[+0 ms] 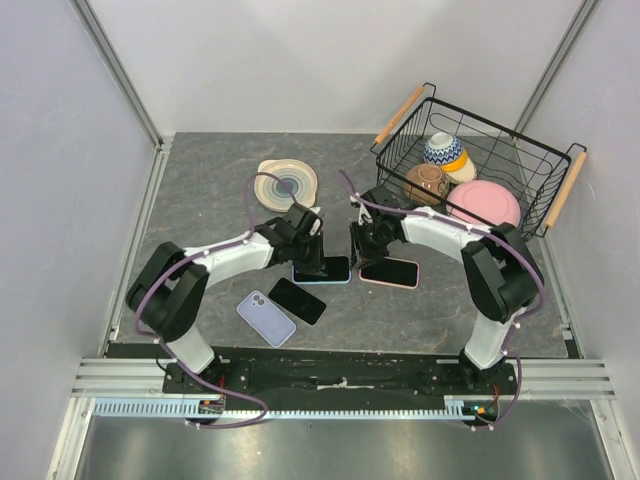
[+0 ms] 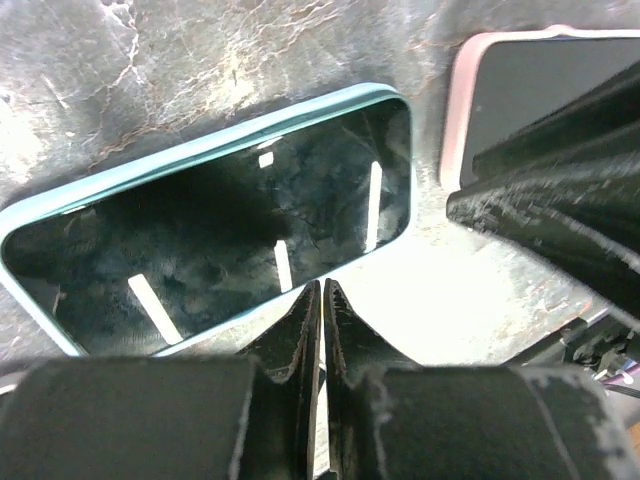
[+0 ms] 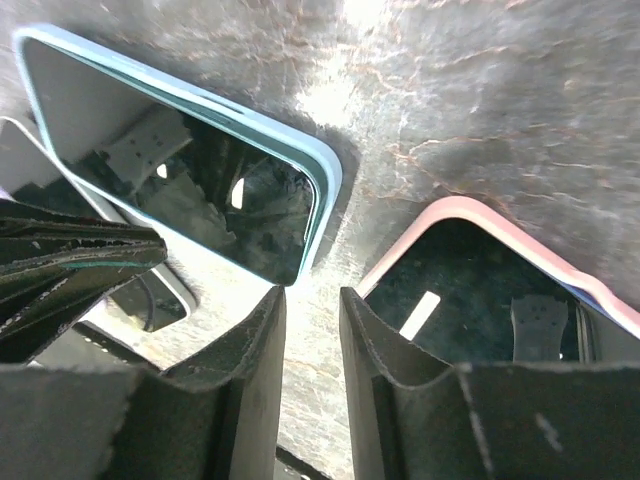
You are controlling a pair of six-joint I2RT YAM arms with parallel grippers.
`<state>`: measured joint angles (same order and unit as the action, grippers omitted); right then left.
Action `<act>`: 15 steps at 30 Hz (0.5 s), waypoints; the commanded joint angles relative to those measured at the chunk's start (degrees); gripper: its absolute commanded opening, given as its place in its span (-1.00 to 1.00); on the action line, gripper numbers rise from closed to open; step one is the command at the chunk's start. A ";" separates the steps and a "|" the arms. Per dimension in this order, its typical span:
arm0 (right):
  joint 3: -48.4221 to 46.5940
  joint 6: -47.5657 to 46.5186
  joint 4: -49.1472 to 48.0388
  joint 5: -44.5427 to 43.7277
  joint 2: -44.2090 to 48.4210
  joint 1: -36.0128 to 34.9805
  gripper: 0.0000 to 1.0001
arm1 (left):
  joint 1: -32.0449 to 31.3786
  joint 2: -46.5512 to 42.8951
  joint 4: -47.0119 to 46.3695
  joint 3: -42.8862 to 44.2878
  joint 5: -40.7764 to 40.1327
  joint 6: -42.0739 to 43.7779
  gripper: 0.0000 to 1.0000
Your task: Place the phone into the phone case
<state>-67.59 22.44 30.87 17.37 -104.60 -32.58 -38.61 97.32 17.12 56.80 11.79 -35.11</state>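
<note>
A dark-screened phone lies in a teal case (image 1: 324, 268) at the table's middle. It also shows in the left wrist view (image 2: 220, 220) and the right wrist view (image 3: 180, 160). Another phone in a pink case (image 1: 390, 272) lies just right of it and shows in both wrist views (image 2: 470, 100) (image 3: 480, 290). My left gripper (image 1: 318, 243) (image 2: 322, 288) is shut and empty, tips at the teal case's long edge. My right gripper (image 1: 357, 245) (image 3: 311, 292) is narrowly open and empty, tips over the bare gap between the two cases.
A bare black phone (image 1: 297, 300) and a lavender case or phone back (image 1: 266, 318) lie near the front left. A swirl-patterned plate (image 1: 287, 183) sits behind. A wire basket (image 1: 548, 170) at the back right holds bowls and a pink plate.
</note>
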 commanded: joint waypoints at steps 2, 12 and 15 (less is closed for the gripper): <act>-0.53 3.39 -5.71 5.29 7.65 5.49 -0.28 | 0.11 -8.98 -5.34 -2.91 -2.65 1.63 -0.80; 0.36 4.90 -10.92 14.18 9.24 9.81 -0.21 | 0.11 -10.93 -10.80 -6.96 0.86 0.92 -0.78; -0.08 4.20 -10.92 15.67 7.14 9.81 -0.21 | 0.11 -8.65 -10.80 -6.17 1.92 0.66 -0.78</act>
<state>-67.20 26.79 22.09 28.84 -95.44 -22.37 -38.59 86.52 9.47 50.17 11.92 -35.09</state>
